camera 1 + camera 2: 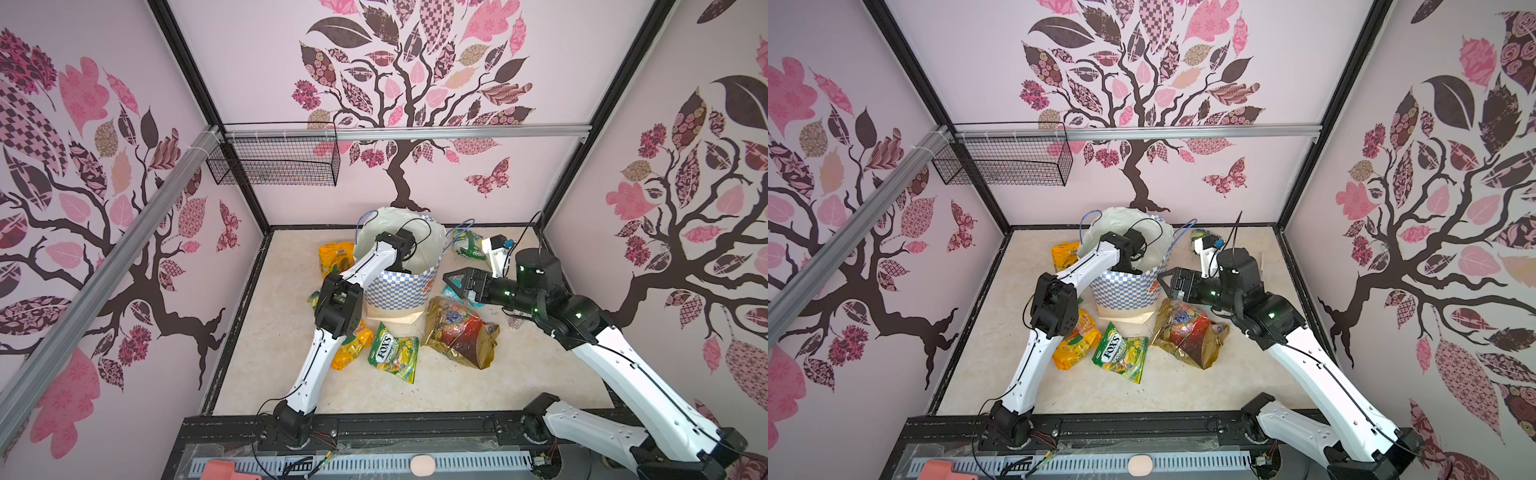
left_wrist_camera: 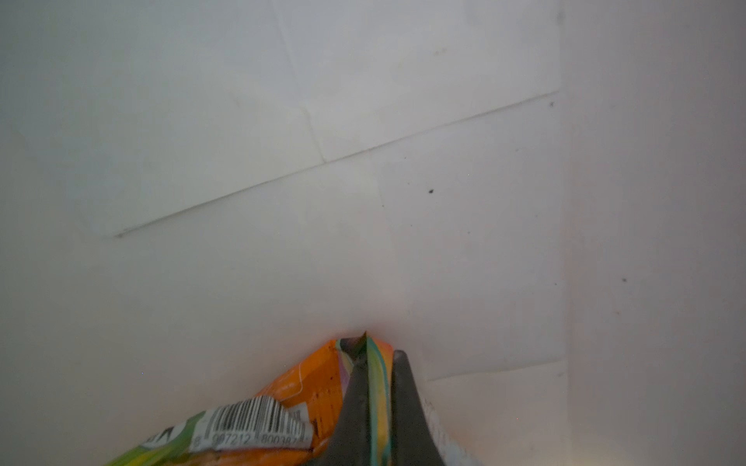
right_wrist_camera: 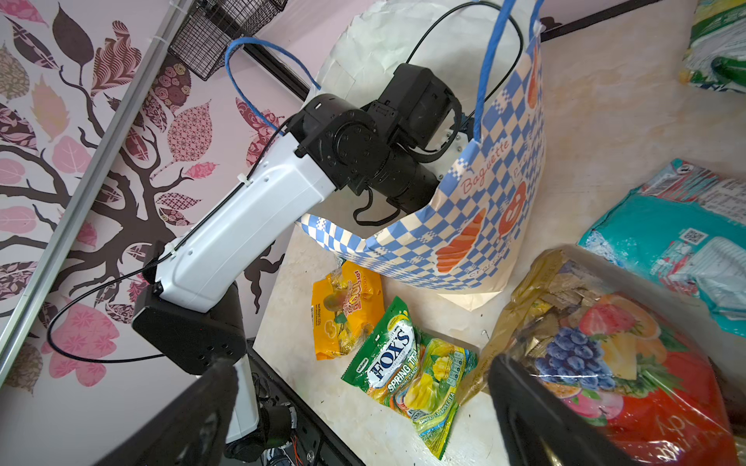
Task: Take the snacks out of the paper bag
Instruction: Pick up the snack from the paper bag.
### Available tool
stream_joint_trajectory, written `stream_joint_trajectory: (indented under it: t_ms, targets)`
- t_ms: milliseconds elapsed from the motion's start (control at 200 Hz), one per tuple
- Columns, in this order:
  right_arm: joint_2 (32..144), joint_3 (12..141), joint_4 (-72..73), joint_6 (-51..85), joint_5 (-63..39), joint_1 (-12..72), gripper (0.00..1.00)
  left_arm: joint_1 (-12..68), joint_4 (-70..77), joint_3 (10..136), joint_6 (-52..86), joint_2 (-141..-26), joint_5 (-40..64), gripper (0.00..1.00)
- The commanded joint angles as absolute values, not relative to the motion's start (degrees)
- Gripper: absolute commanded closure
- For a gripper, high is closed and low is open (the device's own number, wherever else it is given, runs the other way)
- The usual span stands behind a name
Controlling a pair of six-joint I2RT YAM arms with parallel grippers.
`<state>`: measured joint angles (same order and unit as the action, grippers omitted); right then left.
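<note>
inside the mid-frame paper bag (image 1: 399, 291) one orange packet (image 2: 306, 387) is pinched by the closed left hand (image 2: 379, 351), the right hand (image 1: 451, 284) is spread wide and empty, and at least six snacks (image 1: 392, 353) are counted on the table (image 1: 291, 365).

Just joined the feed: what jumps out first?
The checked paper bag stands centrally with the left arm plunged into it; inside, the left gripper is shut on an orange packet. Around it lie loose snacks, a green FOX'S packet and a gold-and-red pack in front, and the right gripper hovers open beside the bag.
</note>
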<state>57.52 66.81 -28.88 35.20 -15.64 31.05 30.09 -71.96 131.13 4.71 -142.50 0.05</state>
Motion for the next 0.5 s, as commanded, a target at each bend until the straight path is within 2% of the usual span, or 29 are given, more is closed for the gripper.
stream_joint_trajectory:
  t_ms: [0, 495]
  targets:
    - [56.6, 66.9, -28.7, 35.7, -15.5, 31.3, 0.0, 30.3, -71.2, 131.0, 4.8, -137.1, -0.7, 1.0]
    - [56.8, 66.6, -28.5, 35.8, -15.6, 31.2, 0.0, 30.8, -68.4, 130.2, 3.3, -129.5, -4.4, 1.0]
